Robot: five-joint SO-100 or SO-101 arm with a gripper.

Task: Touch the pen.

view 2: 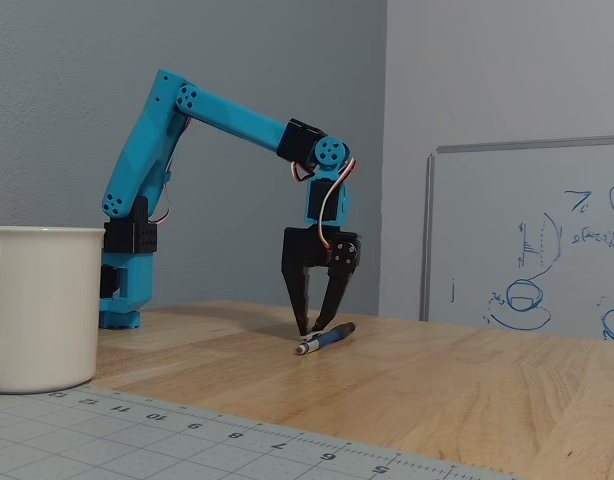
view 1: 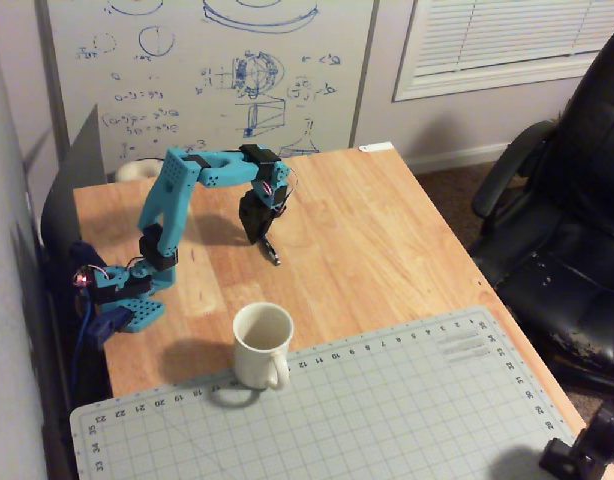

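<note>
Beyond the white mug (view 2: 39, 305) on the counter (view 2: 457, 385), my end effector (view 2: 314, 328) points straight down. Its fingers are parted, tips at the pen (view 2: 325, 339)

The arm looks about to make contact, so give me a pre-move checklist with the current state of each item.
1. Pen lying flat on the wooden table: ok.
2. End effector directly over the pen, tips down at it: ok.
3. Fingers apart, both on the same side of the pen: ok.
4. Fingertip actually touching the pen: cannot tell; the fixed view shows no clear gap.
5. White mug clear of the arm's path: ok.
6. Cutting mat away from the pen: ok.
</note>
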